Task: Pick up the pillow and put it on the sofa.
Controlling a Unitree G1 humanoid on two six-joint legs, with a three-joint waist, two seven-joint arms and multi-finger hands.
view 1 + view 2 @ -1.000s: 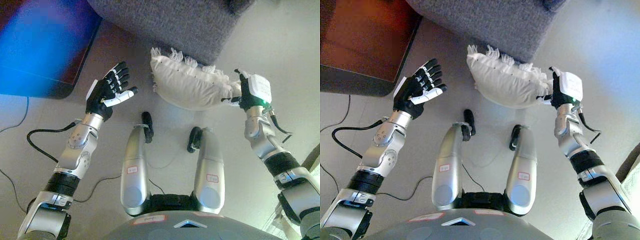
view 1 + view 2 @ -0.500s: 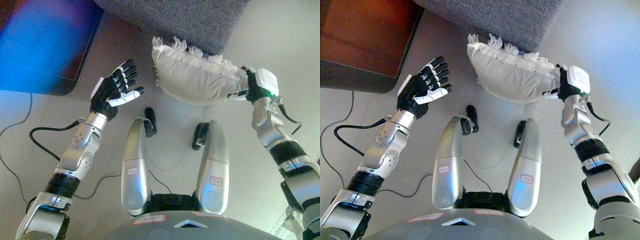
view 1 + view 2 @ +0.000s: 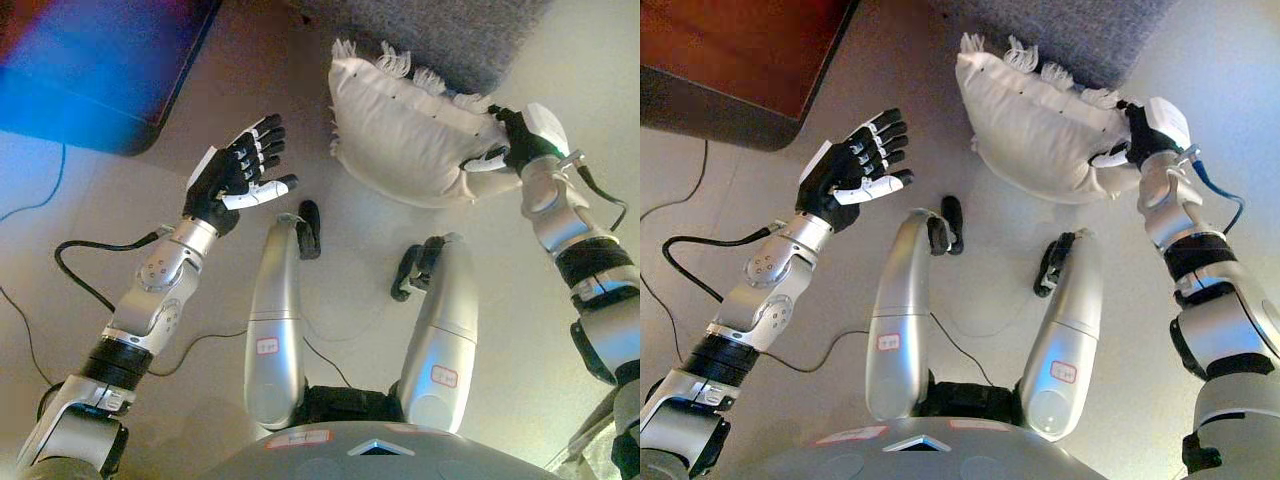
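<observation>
The grey sofa [image 3: 430, 35] lies at twelve o'clock. Just below it, the white pillow [image 3: 410, 140] has the right hand open around its three-o'clock edge for lifting. At nine o'clock, the left hand [image 3: 238, 175] is held open, fingers spread, probably ready to support it.

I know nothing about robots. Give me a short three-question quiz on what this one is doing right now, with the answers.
1. True or false: the right robot hand is gripping the edge of the white pillow.
2. Which best fits the left robot hand? A) open, holding nothing, apart from the pillow; B) closed on the pillow; C) flat on the floor.
3. Fill in: the grey sofa shows at the ___ of the view, just beyond the pillow's fringed edge.

Key: 1 false; 2 A; 3 top.
</observation>
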